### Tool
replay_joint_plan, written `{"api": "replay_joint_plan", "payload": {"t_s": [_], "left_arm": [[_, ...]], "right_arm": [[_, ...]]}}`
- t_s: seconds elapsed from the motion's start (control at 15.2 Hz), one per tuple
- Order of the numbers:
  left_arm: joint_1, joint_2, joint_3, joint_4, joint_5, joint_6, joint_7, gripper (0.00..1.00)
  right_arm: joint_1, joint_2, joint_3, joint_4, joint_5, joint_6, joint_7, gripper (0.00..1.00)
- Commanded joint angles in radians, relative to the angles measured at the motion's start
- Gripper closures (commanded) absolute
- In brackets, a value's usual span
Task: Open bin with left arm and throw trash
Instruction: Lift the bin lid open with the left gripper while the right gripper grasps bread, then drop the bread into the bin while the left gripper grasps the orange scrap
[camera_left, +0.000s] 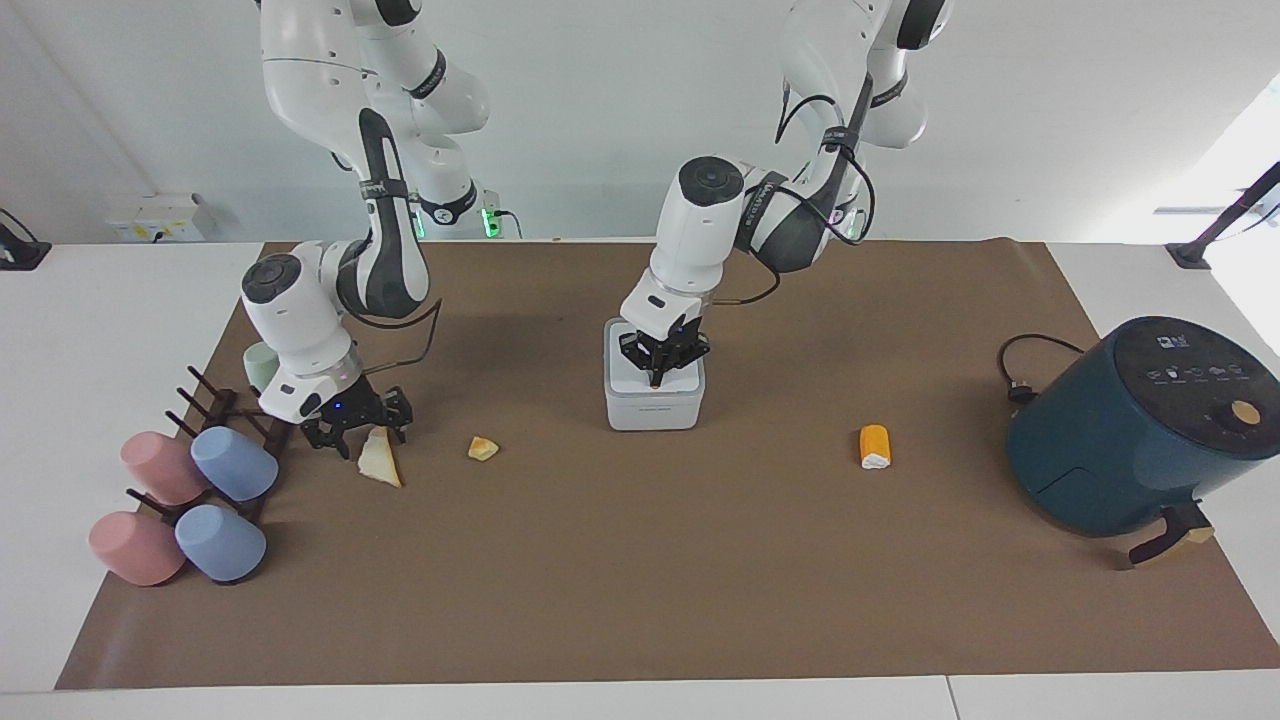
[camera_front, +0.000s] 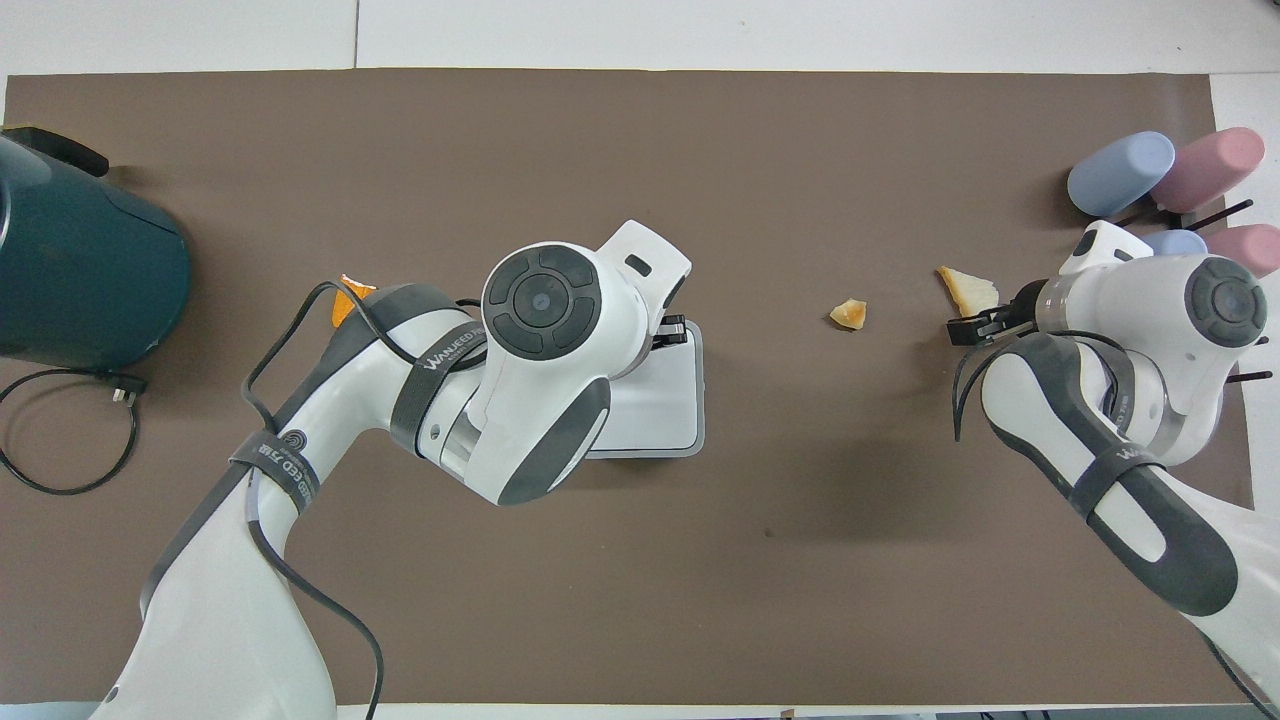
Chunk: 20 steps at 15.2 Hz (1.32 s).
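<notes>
The pale grey-white bin stands mid-mat with its lid down; it also shows in the overhead view. My left gripper points straight down with its tips together on the lid; in the overhead view my wrist hides most of it. My right gripper is open and low, its fingers on either side of the robot-side end of the bread wedge. The yellowish chunk lies between the wedge and the bin. The orange stub lies toward the left arm's end; it is partly hidden in the overhead view.
A dark teal air fryer with its cable stands at the left arm's end. Pink and blue cups lie on a dark rack at the right arm's end, with a pale green cup nearer to the robots.
</notes>
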Motion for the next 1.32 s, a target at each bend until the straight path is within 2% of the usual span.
{"api": "replay_joint_plan", "payload": {"t_s": [0.0, 0.26, 0.53, 0.66, 0.92, 1.12, 1.18, 1.25], "left_arm": [[-0.042, 0.010, 0.014, -0.077, -0.007, 0.044, 0.001, 1.00], [-0.027, -0.021, 0.013, -0.065, -0.007, 0.002, 0.004, 1.00], [-0.008, -0.124, 0.019, -0.045, -0.017, -0.128, 0.011, 1.00], [0.024, -0.174, 0.019, -0.043, -0.020, -0.202, 0.048, 1.00], [0.165, -0.271, 0.019, -0.051, -0.023, -0.353, 0.256, 1.00], [0.315, -0.283, 0.022, -0.060, -0.023, -0.388, 0.517, 1.00], [0.361, -0.285, 0.022, -0.071, -0.023, -0.383, 0.593, 0.85], [0.409, -0.285, 0.022, -0.086, -0.023, -0.371, 0.663, 0.40]], "right_arm": [[-0.005, -0.010, 0.007, -0.018, 0.020, 0.020, -0.032, 0.98], [0.024, -0.040, 0.007, -0.015, 0.020, 0.012, -0.022, 1.00], [0.093, -0.085, 0.006, -0.012, 0.018, 0.004, 0.074, 1.00], [0.110, -0.117, 0.006, -0.010, 0.018, -0.037, 0.128, 1.00], [0.147, -0.208, 0.009, 0.008, 0.018, -0.169, 0.258, 1.00], [0.218, -0.261, 0.009, 0.040, 0.018, -0.288, 0.437, 1.00], [0.252, -0.268, 0.009, 0.051, 0.018, -0.308, 0.518, 1.00], [0.292, -0.271, 0.009, 0.069, 0.017, -0.324, 0.609, 1.00]]}}
